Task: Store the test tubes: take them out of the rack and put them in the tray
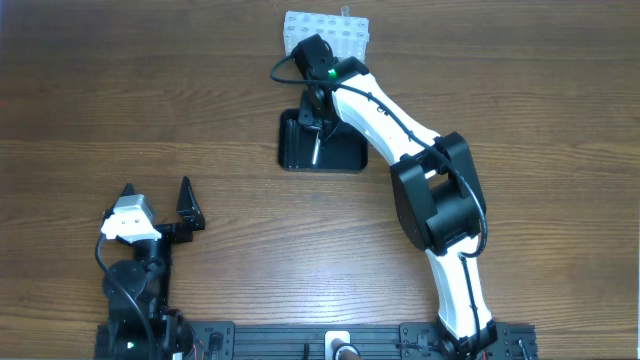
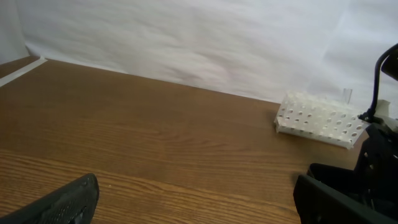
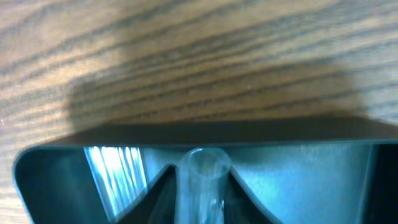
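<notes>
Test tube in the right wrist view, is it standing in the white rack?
No, the right end effector holds the test tube over the black tray.

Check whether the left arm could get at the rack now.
Probably yes: bare table lies between the open left gripper and the rack, though the right gripper, holding a test tube over the tray, crowds one side.

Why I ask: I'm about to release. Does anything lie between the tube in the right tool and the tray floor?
Nothing visible does. The right tool holds the test tube just inside the rim of the tray, over its floor. A bright streaked patch lies to one side, not under the tube.
</notes>
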Available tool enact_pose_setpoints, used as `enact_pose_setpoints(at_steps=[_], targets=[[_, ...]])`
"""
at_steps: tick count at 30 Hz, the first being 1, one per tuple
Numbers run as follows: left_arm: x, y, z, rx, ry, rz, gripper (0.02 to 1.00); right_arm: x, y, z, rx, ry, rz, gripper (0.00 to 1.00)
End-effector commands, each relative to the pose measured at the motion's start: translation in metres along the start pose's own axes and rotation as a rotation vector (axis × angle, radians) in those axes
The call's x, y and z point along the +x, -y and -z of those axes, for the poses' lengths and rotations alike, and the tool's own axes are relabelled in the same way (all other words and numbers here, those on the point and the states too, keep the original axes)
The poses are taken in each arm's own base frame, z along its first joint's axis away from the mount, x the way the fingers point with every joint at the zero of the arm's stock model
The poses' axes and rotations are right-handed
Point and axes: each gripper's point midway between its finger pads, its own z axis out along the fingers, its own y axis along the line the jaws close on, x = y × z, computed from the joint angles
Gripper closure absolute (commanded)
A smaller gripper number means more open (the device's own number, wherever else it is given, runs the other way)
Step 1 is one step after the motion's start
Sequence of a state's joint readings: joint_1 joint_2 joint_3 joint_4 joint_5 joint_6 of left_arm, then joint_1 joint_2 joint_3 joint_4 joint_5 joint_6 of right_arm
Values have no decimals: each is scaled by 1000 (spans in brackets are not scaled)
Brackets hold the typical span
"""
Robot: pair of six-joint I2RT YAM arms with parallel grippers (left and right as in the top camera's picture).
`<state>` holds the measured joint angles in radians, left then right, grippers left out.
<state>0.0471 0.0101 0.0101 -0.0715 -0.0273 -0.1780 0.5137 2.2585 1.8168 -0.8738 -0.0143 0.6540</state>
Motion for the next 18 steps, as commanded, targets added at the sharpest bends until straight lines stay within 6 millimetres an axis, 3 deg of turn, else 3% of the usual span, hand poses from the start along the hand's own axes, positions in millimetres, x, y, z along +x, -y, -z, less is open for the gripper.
enact_pose_setpoints(at_steps=[1,7,12,18], targets=[[0,-3,0,-13,6,10,23,-2,-9,1,-15,10,6,638],[0,-3,0,-13,6,10,20,-15,-18,31,-61,72,47,421],[0,-3,0,-13,6,10,23,-30,-31,84,-127,181,117,286],[0,-3,0,-13,6,10,20,-83,-39,163,-157,503,115,185]])
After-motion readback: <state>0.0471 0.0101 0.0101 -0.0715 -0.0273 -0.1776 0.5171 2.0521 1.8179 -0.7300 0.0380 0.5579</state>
